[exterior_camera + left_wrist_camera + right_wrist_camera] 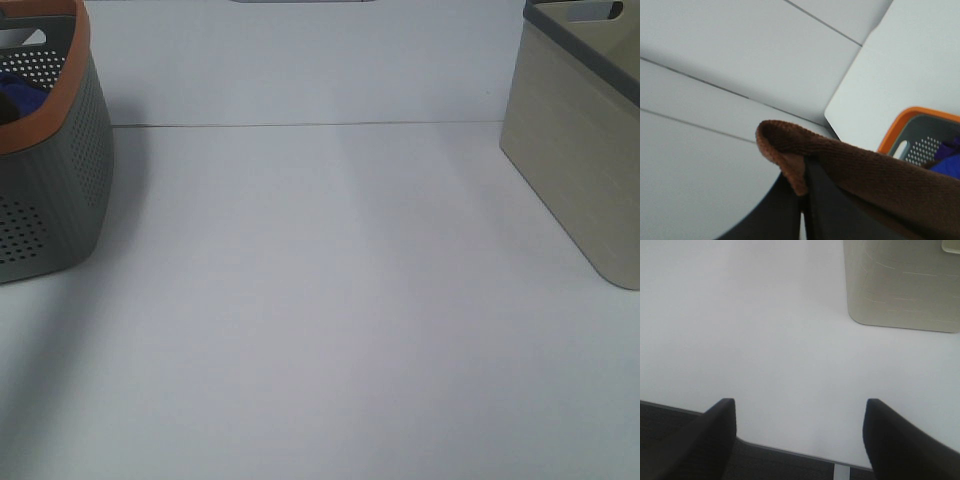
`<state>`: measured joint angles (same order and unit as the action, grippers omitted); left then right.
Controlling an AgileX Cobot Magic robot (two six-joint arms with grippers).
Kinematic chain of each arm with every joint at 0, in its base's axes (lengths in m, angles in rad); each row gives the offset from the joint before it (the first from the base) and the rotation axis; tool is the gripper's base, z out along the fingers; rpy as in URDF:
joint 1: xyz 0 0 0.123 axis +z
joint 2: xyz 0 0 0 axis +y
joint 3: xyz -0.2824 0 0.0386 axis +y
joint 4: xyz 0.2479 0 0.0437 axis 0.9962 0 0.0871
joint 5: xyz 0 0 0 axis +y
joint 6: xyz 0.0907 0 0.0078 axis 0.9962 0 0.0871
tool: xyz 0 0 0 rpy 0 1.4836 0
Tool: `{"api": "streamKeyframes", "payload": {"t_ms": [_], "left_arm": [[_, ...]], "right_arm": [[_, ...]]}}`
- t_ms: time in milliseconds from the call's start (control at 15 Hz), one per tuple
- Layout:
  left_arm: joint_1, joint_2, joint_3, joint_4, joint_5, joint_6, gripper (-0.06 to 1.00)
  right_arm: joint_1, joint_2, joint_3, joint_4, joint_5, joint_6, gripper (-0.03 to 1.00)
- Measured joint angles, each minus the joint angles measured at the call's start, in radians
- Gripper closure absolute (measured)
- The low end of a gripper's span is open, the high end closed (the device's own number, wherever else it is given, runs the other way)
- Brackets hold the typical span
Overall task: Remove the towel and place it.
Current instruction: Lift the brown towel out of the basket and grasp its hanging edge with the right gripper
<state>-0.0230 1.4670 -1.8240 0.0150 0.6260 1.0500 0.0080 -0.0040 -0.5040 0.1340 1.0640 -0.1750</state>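
Observation:
The towel (865,170), dark brown plush, shows only in the left wrist view. It is draped over the black fingers of my left gripper (802,205), which is shut on a fold of it, raised above and beside the orange-rimmed basket (910,117). My right gripper (799,405) is open with its two black fingers wide apart and nothing between them. It hovers over the white table (765,330) near the table's front edge. Neither gripper nor the towel appears in the exterior high view.
The grey perforated basket with the orange rim (60,190) stands at the far left and holds a blue cloth (20,98) (947,165). A beige basket with a grey rim (580,170) (900,285) stands at the far right. The white table (320,300) lies between them.

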Motion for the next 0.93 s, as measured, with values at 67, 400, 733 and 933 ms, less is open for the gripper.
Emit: {"api": "streamKeyframes", "payload": {"t_ms": [67, 400, 733, 933], "left_arm": [[-0.023, -0.001, 0.000, -0.001, -0.022, 0.006, 0.94], [-0.220, -0.005, 0.000, -0.004, -0.150, 0.022, 0.94], [-0.326, -0.005, 0.000, -0.015, -0.223, 0.112, 0.94], [-0.393, 0.041, 0.000, -0.029, -0.211, 0.120, 0.94]], "right_arm": [[0.000, 0.000, 0.000, 0.000, 0.000, 0.000, 0.34], [0.000, 0.000, 0.000, 0.005, 0.000, 0.000, 0.34], [0.000, 0.023, -0.002, 0.076, -0.012, -0.002, 0.34], [0.000, 0.244, -0.025, 0.413, -0.170, -0.248, 0.34]]}}
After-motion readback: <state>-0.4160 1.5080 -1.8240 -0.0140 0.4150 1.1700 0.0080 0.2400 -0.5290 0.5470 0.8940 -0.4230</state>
